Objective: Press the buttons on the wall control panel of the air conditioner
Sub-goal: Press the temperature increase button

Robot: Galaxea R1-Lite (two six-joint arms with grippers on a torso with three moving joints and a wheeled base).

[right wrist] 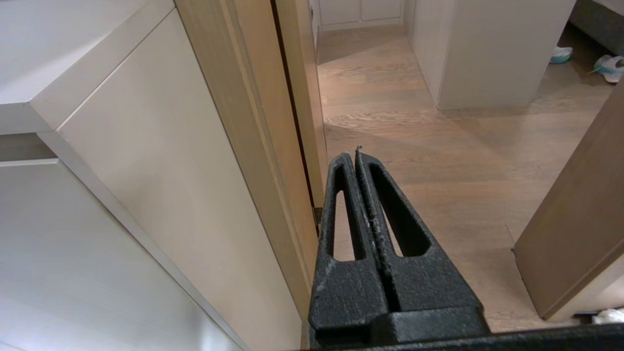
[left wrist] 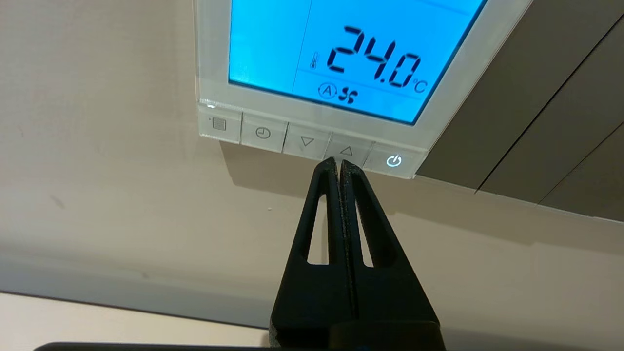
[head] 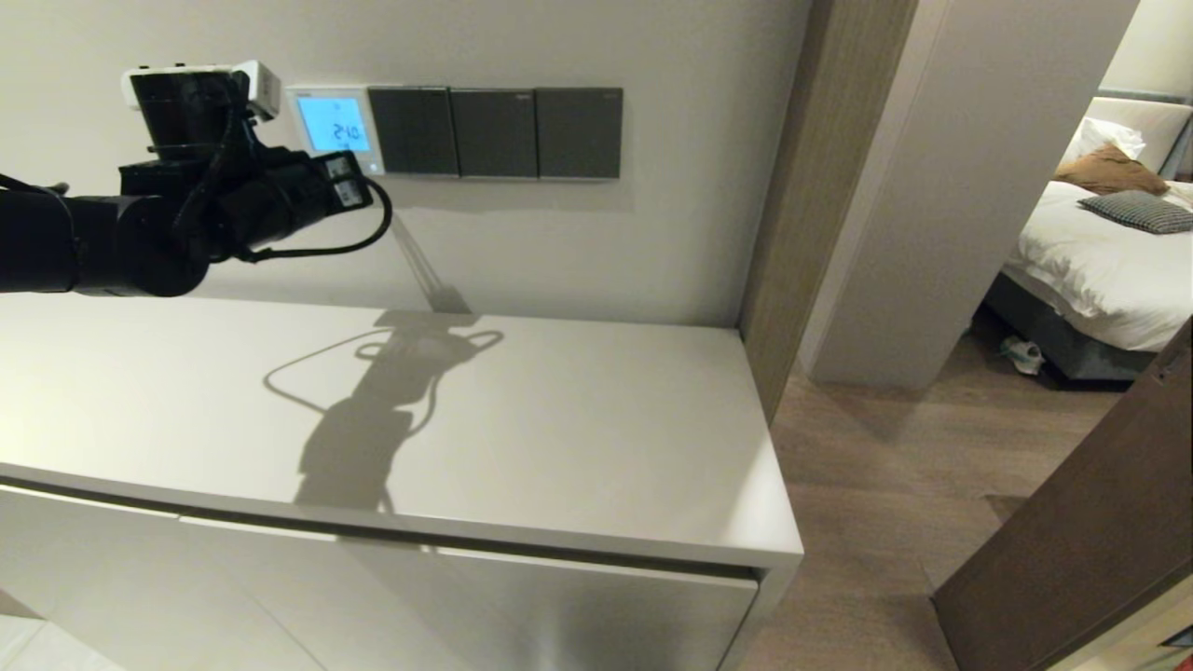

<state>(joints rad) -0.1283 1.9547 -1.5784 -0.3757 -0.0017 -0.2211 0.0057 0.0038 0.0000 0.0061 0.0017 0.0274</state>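
We see the left gripper (left wrist: 339, 163) — jaws closed — tip at the up-arrow button (left wrist: 347, 150) of the thermostat panel (left wrist: 453, 83); right gripper (right wrist: 357, 155) idle, jaws closed too.

My right gripper (right wrist: 357, 155) fills the lower middle of this camera's picture, its two black fingers (right wrist: 341, 204) pressed together along their whole length, holding nothing. Each finger has a long slot cut through it. Behind the fingers lies a wood floor (right wrist: 429, 146) in pale brown planks. Beside the gripper stands the pale side of a white cabinet (right wrist: 161, 195), and next to it a light wood door frame (right wrist: 253, 122) running upright. Further off I see the corner of a white wall (right wrist: 482, 48), with shoes (right wrist: 604, 66) on the floor near it. A brown door (right wrist: 580, 234) cuts across one edge.
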